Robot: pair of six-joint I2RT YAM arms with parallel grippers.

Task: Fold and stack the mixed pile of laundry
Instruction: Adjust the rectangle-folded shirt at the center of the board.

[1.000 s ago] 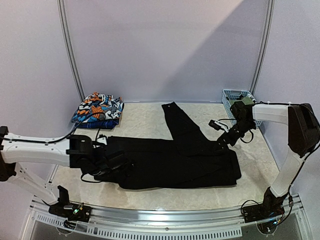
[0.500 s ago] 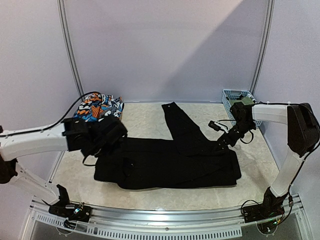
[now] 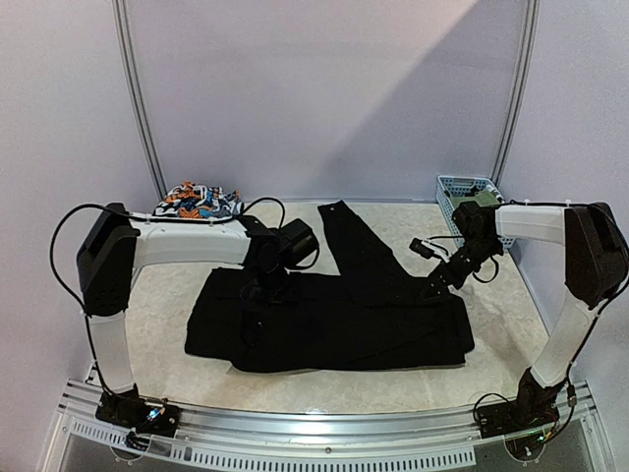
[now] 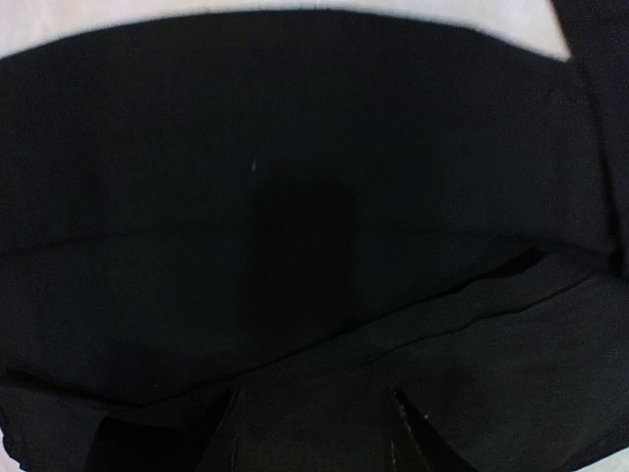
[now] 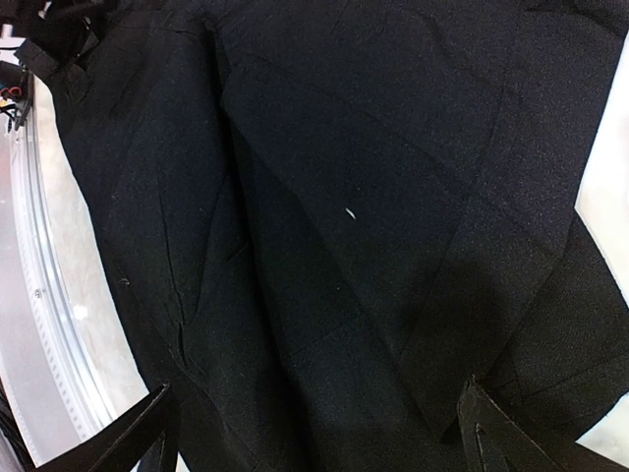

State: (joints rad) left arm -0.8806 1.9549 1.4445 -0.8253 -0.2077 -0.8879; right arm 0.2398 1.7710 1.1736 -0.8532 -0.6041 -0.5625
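The long black trousers [image 3: 344, 324] lie spread across the middle of the table, one leg [image 3: 344, 231] angling off toward the back. My left gripper [image 3: 263, 287] hangs over their upper left part. In the left wrist view its fingers [image 4: 224, 433] stand apart, the left gripper [image 4: 319, 433] open, over black cloth [image 4: 314, 197] and not pinching it. My right gripper [image 3: 435, 283] hovers at the trousers' upper right edge. In the right wrist view the right gripper [image 5: 319, 433] is wide open above the dark fabric [image 5: 344, 197].
A folded orange-blue-white print garment [image 3: 197, 202] lies at the back left corner. A light-blue lattice basket [image 3: 462, 192] stands at the back right, behind the right arm. Bare marble table [image 3: 285, 231] shows behind the trousers, and the metal front rail [image 5: 39, 324] runs along the near edge.
My left arm swung from the trousers' left end up and to the right, and now reaches over their upper middle. The right arm stayed where it was.
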